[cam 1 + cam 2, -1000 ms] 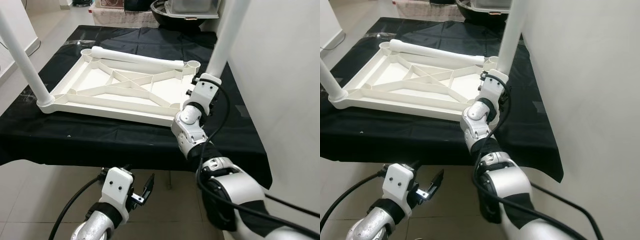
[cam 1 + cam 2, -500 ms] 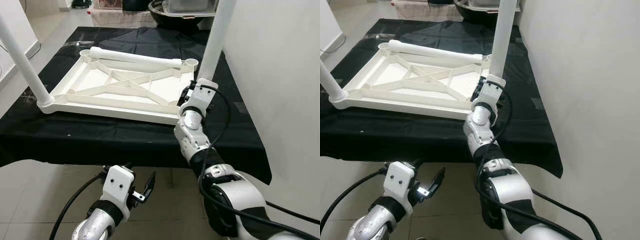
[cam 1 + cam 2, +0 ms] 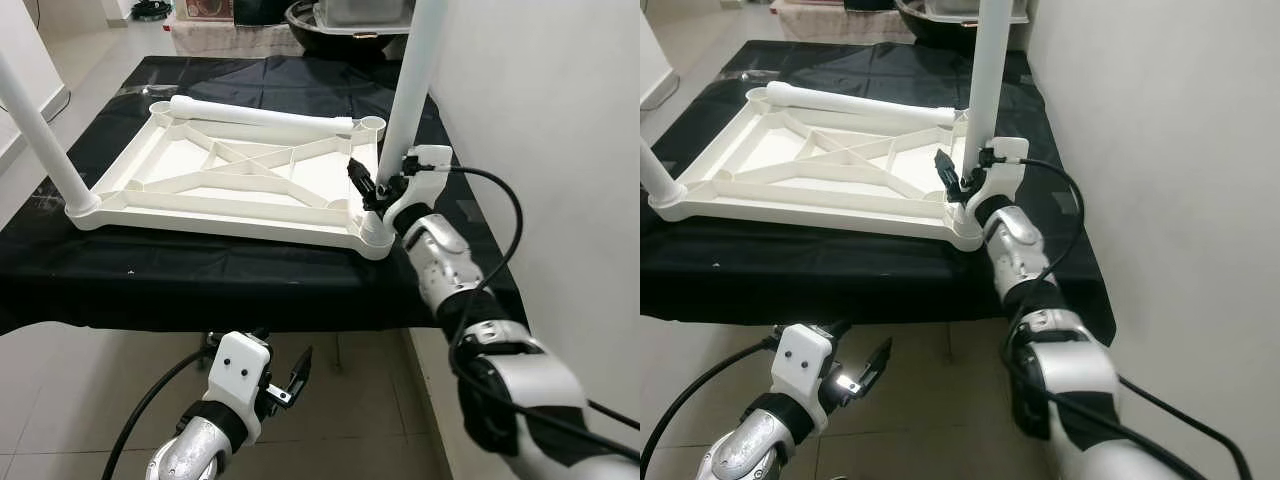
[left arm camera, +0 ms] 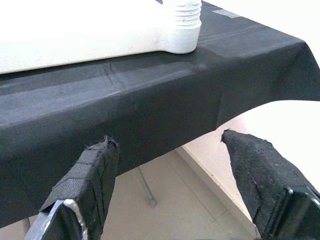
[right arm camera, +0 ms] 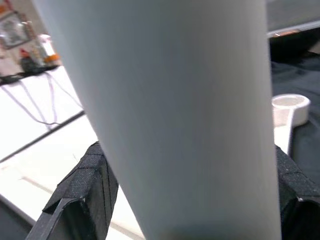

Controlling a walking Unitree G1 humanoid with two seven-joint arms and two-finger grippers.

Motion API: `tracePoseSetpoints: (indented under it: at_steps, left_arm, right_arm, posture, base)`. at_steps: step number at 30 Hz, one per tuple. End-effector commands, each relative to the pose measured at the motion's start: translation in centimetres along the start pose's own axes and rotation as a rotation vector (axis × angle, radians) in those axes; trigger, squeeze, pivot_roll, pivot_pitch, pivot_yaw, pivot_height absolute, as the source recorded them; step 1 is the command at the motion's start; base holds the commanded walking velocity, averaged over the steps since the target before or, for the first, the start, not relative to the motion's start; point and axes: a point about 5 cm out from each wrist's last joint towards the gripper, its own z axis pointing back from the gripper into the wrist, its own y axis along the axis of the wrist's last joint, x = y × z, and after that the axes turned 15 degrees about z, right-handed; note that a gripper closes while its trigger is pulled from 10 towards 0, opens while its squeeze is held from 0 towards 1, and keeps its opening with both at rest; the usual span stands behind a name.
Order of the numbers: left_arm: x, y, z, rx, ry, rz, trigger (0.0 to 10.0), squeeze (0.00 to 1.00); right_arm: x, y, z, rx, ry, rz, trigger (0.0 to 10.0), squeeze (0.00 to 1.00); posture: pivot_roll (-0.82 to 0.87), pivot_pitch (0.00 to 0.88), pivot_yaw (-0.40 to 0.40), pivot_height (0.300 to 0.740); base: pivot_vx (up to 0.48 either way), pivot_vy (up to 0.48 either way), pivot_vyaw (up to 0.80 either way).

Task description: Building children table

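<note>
Left eye view. I see the white table top lying underside up on the black cloth, with a leg standing in its near right corner socket. My right gripper is open around this leg low down, just above the socket. A second leg stands in the near left corner; a third leg lies across the far edge of the top. I judge the main risk to be a leg seated crooked: if I push or twist off-axis, the thread may cross, or the light top may slide toward the cloth's edge.

Right eye view. Same scene; my left gripper hangs idle below the cloth's front edge, over the tiled floor.

Left wrist view. The left gripper's fingers stand spread apart, holding nothing. Above them the ribbed corner socket sits close to the cloth's corner, so a drag sideways could tip the top off.

Right wrist view. The leg fills the gap between the two black fingers, not clamped. A slack grip would let it lean.

No brand, label or writing is legible in any view.
</note>
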Motion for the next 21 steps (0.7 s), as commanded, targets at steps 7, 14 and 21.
tracePoseSetpoints:
  at_steps: [7,14,21]
  left_arm:
    - [0.2,-0.4,0.4,-0.01,-0.009,0.004,10.0,0.0]
    - [0.3,-0.4,0.5,-0.01,-0.009,0.006,10.0,0.0]
    - [0.3,-0.5,0.6,-0.013,-0.012,0.008,10.0,0.0]
  right_arm:
    - [-2.2,0.8,-0.1,-0.016,0.51,-0.043,10.0,0.0]
    - [-3.4,0.7,0.9,-0.032,0.828,-0.021,10.0,0.0]
    - [-4.1,0.9,1.1,-0.023,0.949,0.005,1.3,0.0]
  posture:
    - [0.18,0.164,-0.052,0.74]
    - [0.19,0.164,-0.057,0.74]
    - [0.2,0.158,-0.062,0.74]
  base:
    - [0.0,0.0,0.0]
    - [0.0,0.0,0.0]
    - [0.0,0.0,0.0]
